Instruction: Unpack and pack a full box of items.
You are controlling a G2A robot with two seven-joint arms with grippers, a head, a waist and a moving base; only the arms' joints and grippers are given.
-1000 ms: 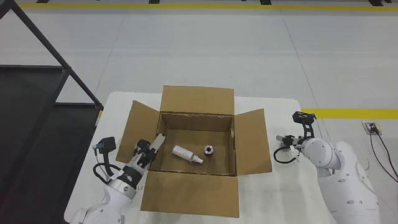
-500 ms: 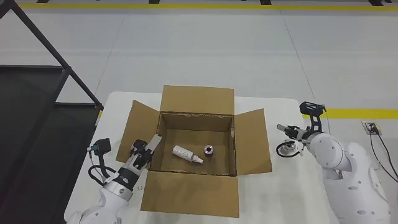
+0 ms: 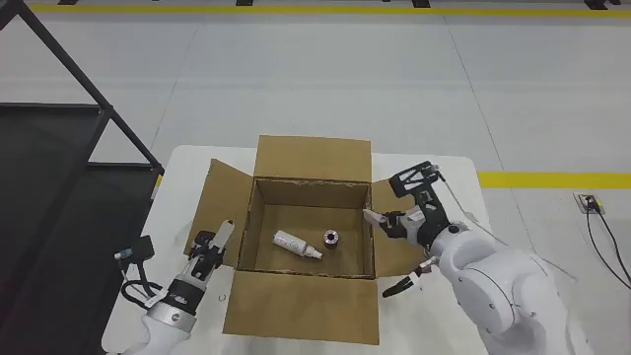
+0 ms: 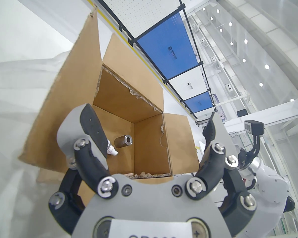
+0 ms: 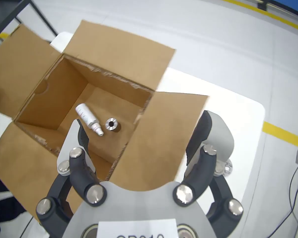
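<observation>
An open cardboard box (image 3: 314, 159) stands in the middle of the white table (image 3: 449, 170) with all its flaps spread. On its floor lie a white bottle (image 3: 296, 246) and a small metal cylinder (image 3: 330, 239); they also show as the bottle (image 5: 87, 116) and cylinder (image 5: 111, 124) in the right wrist view. My right gripper (image 3: 386, 252) hangs open over the box's right flap (image 5: 151, 134), empty. My left gripper (image 3: 209, 247) is open and empty just outside the left flap (image 4: 62, 105), facing into the box, where the cylinder (image 4: 123, 141) lies.
A black metal rack (image 3: 59, 177) stands close to the table's left side. A small shiny metal part (image 5: 227, 168) lies on the table beside the right flap. Bare tabletop lies to the right of the box, and grey floor beyond the table.
My right arm has swung left from the table's right part to above the box's right flap. My left gripper has drawn back from the left flap toward the table's front left.
</observation>
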